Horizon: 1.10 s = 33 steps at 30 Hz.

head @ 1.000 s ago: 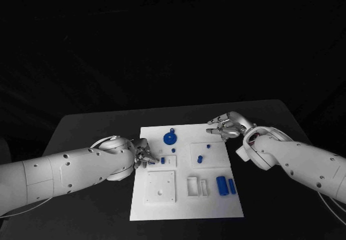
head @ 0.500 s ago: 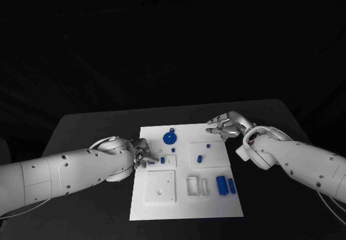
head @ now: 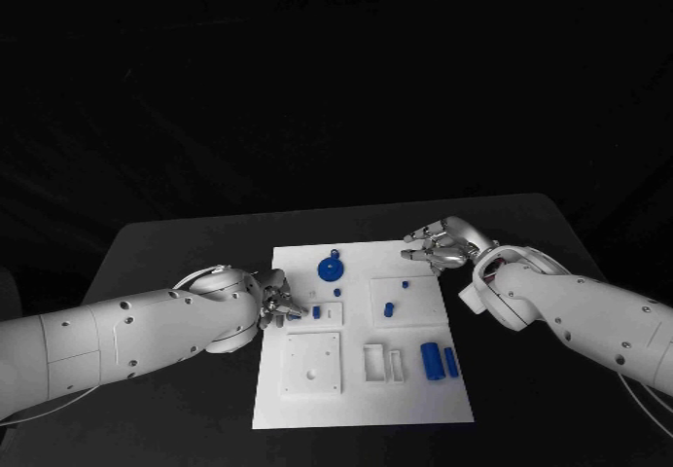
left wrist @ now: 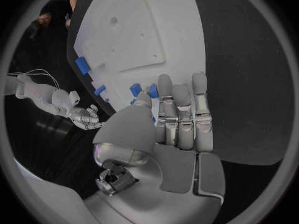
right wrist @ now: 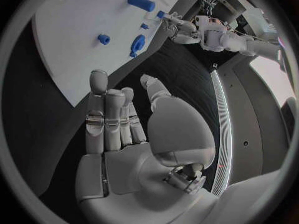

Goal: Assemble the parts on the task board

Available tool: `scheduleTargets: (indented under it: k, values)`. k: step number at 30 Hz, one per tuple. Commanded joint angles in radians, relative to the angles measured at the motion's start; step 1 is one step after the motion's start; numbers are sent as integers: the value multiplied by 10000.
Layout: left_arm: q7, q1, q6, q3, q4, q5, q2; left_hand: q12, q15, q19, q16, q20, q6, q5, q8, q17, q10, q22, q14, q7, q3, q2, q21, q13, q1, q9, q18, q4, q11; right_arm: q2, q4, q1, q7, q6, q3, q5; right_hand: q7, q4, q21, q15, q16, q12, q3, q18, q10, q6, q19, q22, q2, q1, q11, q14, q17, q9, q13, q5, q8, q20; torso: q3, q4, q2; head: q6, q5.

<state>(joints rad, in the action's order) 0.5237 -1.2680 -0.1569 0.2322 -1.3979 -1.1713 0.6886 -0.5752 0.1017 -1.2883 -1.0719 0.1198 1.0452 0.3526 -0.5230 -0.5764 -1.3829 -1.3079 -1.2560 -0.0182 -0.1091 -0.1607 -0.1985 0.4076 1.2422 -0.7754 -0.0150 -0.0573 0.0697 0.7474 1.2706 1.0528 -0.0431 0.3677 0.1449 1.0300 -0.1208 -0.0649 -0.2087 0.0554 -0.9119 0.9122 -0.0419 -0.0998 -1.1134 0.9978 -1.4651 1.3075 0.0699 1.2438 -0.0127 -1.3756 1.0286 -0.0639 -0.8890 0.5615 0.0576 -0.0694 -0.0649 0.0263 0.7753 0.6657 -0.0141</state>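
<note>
At table centre: white task board [head: 362,384], blue parts on it — round disc [head: 331,269] toward far edge, two cylinders [head: 439,360] near right edge. Left hand [head: 273,300] at board's left edge, fingers straight, fingertips [left wrist: 163,82] gripping small blue block [head: 317,311]. Right hand [head: 443,243] just off board's far right corner, fingers loosely apart, empty.

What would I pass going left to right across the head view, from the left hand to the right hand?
Left hand at the task board's left edge → blue disc-shaped part → short blue part on the raised white square → right hand beyond the board's far right corner.
</note>
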Motion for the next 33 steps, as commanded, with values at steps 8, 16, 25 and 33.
scheduleTargets:
  k: [8,16,25,33]
  values:
    - [400,64,585,65,147,-54,-85,41,11,13,-9,23,30,2,-30,-10,-55,-179,-56,-23,1151,-86,-39,-7,45,17,149,1221,-17,-12,1,-10,-44,-135,3,5,-3,21,39,0,-2,23,-14,-76,82,-77,-271,255,-21,-99,9,17,12,-13,7,18,51,-42,-2,3,1,4,20]
    - [358,64,669,65,106,79,-84,39,4,23,-10,17,33,-16,-22,-26,-58,-180,-52,-21,1149,-86,-40,1,65,35,149,1264,-20,-18,-10,-15,-48,-130,3,5,-3,21,39,0,-2,23,-14,-76,82,-77,-271,255,-21,-99,9,17,12,-13,7,18,51,-42,1,2,0,10,30]
    - [300,64,763,63,88,109,-73,43,3,26,-5,17,34,-55,-15,-32,-56,-182,-52,-15,1148,-87,-43,3,88,49,149,1319,-23,-21,-16,-26,-51,-133,3,5,-3,21,39,0,-2,23,-14,-76,82,-77,-271,255,-21,-99,9,17,12,-13,7,18,51,-42,13,2,4,24,41]
    - [283,64,793,61,92,106,-62,41,3,25,-7,17,36,-62,-18,-35,-58,-183,-54,-16,1145,-88,-46,5,93,50,149,1331,-21,-21,-20,-40,-53,-139,3,5,-3,21,39,0,-2,23,-14,-76,82,-77,-271,255,-21,-99,9,17,12,-13,7,18,51,-42,10,-8,1,46,44]
